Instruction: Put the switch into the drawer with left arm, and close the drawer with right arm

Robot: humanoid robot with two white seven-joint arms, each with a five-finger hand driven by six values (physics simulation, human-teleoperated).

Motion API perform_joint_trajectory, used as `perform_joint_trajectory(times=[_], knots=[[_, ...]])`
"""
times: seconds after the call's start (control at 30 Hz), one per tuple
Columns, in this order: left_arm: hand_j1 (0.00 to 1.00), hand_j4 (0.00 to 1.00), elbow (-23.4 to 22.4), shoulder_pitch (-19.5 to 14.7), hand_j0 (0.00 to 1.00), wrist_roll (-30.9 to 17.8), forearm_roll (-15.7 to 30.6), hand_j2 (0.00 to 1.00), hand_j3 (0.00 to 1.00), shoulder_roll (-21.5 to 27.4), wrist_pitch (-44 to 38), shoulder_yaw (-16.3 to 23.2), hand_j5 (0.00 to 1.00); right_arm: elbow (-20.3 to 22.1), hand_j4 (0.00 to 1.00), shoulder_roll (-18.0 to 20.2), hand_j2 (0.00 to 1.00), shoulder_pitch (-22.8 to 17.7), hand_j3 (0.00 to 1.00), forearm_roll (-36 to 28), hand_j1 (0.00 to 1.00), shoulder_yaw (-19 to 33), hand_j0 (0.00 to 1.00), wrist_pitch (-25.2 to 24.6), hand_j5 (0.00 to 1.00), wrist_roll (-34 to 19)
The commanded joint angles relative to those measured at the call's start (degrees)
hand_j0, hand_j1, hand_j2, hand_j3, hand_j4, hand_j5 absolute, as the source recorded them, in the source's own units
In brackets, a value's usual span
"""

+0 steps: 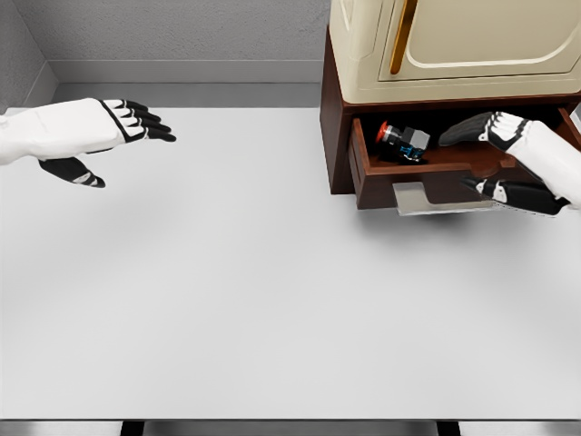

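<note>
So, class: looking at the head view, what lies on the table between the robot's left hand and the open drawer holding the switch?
Nothing: in the head view, only bare white table separates the left hand from the drawer holding the switch.

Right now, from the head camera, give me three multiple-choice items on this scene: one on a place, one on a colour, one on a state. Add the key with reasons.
1. Where is the switch?
A. on the table
B. inside the drawer
C. in the left hand

2. What colour is the switch's round button?
A. red
B. green
C. yellow

3. What state is the drawer in?
A. pushed fully shut
B. pulled open
C. lifted out onto the table

Key:
1 B: the switch lies in the open drawer, at its left end.
2 A: the button at its end shows red.
3 B: the drawer sticks out from the brown cabinet, with the right hand at its front; the left hand hangs open over the table, holding nothing.
</note>
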State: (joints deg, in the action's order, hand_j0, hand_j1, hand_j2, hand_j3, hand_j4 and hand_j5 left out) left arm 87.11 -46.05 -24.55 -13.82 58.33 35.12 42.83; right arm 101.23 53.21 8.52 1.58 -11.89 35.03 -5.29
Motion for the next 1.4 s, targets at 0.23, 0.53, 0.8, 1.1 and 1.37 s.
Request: perform_joint_trajectory(times=[0.23, 0.53, 0.8, 1.1, 1.37], knots=[[1.0, 1.0, 0.17, 0.0, 1.0, 0.03, 0.54, 1.0, 1.0, 0.47, -0.12, -0.11, 1.0, 0.02, 0.73, -1.8, 0.73, 4.92, 0.73, 0.44, 0.73, -8.94, 0.73, -0.03, 0.73, 0.01], [1.0, 1.0, 0.52, -0.09, 1.0, 0.03, 1.42, 1.0, 1.0, 0.56, -0.12, -0.38, 1.0, 0.02, 0.73, -1.89, 0.73, 5.1, 0.73, 1.14, 0.73, -9.73, 0.73, -0.03, 0.73, -0.51], [1.0, 1.0, 0.52, 0.0, 1.0, 0.03, 1.69, 1.0, 1.0, 0.91, -0.12, -0.38, 1.0, 0.02, 0.77, -1.97, 0.77, 8.62, 0.77, 1.23, 0.77, -15.7, 0.77, -0.03, 0.77, -0.51], [1.0, 1.0, 0.61, 0.0, 1.0, 0.03, 2.13, 1.0, 1.0, 1.35, -0.12, -0.38, 1.0, -0.07, 0.77, -1.62, 0.77, 8.88, 0.77, 2.11, 0.77, -17.37, 0.77, -0.03, 0.77, -0.51], [1.0, 1.0, 0.61, 0.0, 1.0, 0.03, 3.0, 1.0, 1.0, 2.14, -0.12, -0.38, 1.0, 0.02, 0.78, -1.89, 0.78, 8.88, 0.78, 2.81, 0.78, -19.57, 0.78, -0.03, 0.78, -0.51]])
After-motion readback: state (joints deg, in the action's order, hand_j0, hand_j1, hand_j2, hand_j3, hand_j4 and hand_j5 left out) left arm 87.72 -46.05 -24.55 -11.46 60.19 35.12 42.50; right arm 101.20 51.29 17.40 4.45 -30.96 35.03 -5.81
